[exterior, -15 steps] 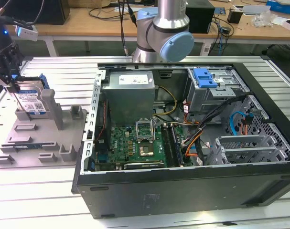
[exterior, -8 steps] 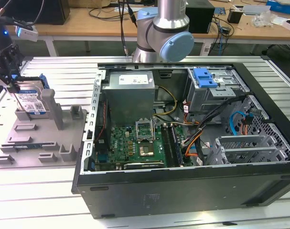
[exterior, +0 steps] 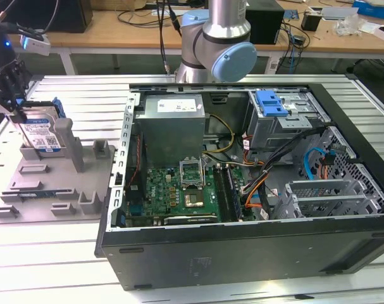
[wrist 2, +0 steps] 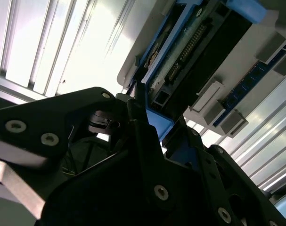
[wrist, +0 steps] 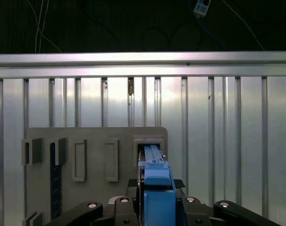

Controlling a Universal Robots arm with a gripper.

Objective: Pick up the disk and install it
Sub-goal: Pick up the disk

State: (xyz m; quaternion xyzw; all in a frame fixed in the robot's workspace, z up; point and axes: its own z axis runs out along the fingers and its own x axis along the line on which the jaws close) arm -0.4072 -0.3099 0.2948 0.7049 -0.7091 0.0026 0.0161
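The disk (exterior: 41, 134), silver with a white-and-blue label and a blue carrier, stands on edge in a slot of the grey holder (exterior: 52, 190) at the exterior view's left. My gripper (exterior: 18, 107) is at the disk's upper edge. In the first wrist view the blue carrier of the disk (wrist: 154, 174) sits between my gripper's (wrist: 155, 186) fingers, which press on both of its sides, above the holder (wrist: 95, 136). In the second wrist view the disk (wrist 2: 190, 52) shows its connector edge, with the gripper (wrist 2: 147, 117) closed on the blue frame.
An open computer case (exterior: 242, 253) lies on the slatted metal table to the exterior view's right of the holder. Its metal drive cage (exterior: 293, 120) with a blue latch piece (exterior: 271, 103) sits at the far corner. The arm's base (exterior: 214, 44) stands behind the case.
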